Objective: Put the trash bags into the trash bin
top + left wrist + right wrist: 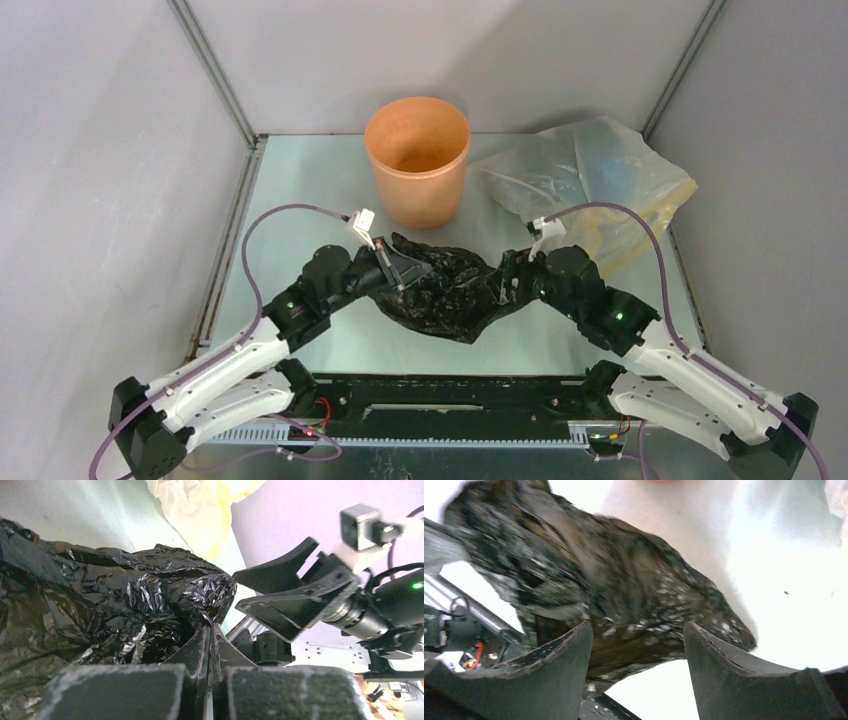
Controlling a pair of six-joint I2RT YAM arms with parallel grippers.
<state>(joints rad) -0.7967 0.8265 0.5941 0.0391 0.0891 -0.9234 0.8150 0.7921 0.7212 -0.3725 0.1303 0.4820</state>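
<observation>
One trash bag [450,295] is laid crumpled on table [530,345], long axis left-right, between both claws. Left gripper [210,630] is clenched on left fold; right gripper [638,627] is spread, released. Trash bin [417,165] is placed just beyond, nearer left arm.

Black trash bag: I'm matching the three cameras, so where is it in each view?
Top external: black trash bag, centre, below the orange bin.
Left wrist: fills the left half.
Right wrist: blurred, upper left to centre.
Shared landmark: the open right gripper, at the bag's right end.
</observation>
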